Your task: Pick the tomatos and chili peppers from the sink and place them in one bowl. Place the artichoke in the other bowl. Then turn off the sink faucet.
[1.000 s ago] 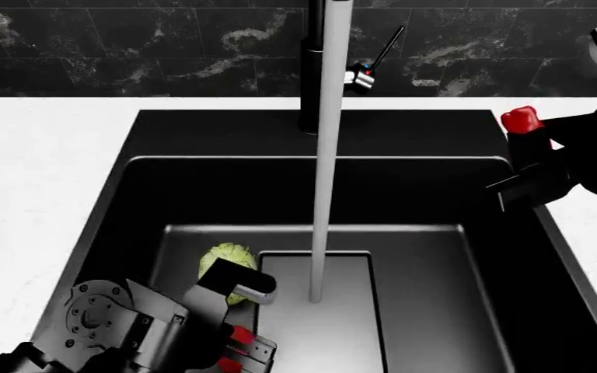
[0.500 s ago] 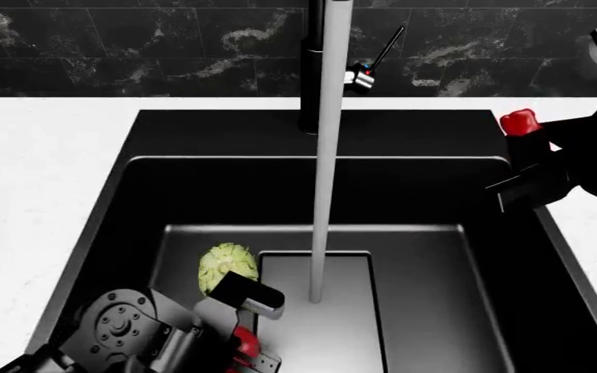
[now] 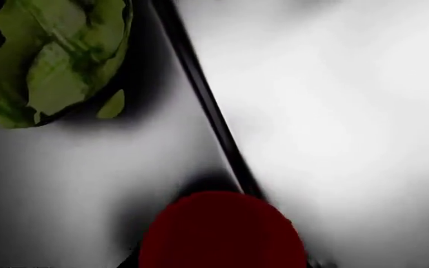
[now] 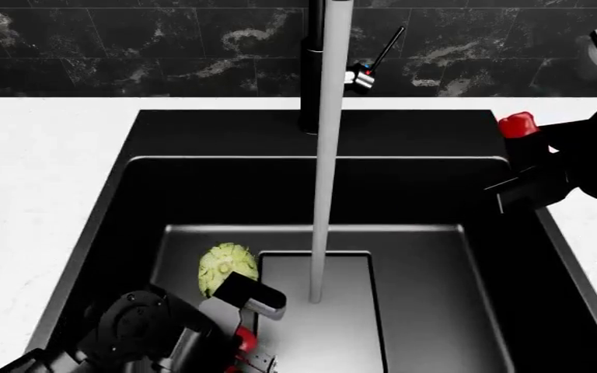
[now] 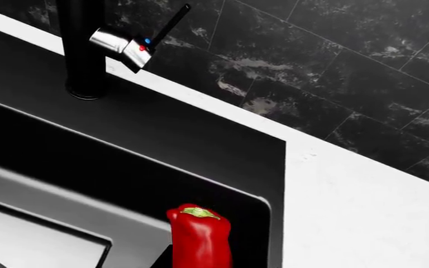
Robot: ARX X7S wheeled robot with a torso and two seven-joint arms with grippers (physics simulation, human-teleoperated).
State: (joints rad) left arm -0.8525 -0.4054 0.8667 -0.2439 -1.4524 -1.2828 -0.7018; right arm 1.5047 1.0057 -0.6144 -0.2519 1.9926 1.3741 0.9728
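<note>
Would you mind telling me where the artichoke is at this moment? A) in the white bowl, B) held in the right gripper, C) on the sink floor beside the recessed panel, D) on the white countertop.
C: the artichoke sits on the floor of the sink, just beside the recessed panel's edge, near the left gripper, while the right gripper holds a red chili pepper.

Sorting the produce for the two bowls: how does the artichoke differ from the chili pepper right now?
The artichoke is pale yellow-green, round and leafy; the chili pepper is glossy red, smooth and elongated. The artichoke lies loose on the sink floor beside the recessed panel; the chili pepper is held up at the sink's right rim by the right gripper. Neither is in a bowl yet.
</note>
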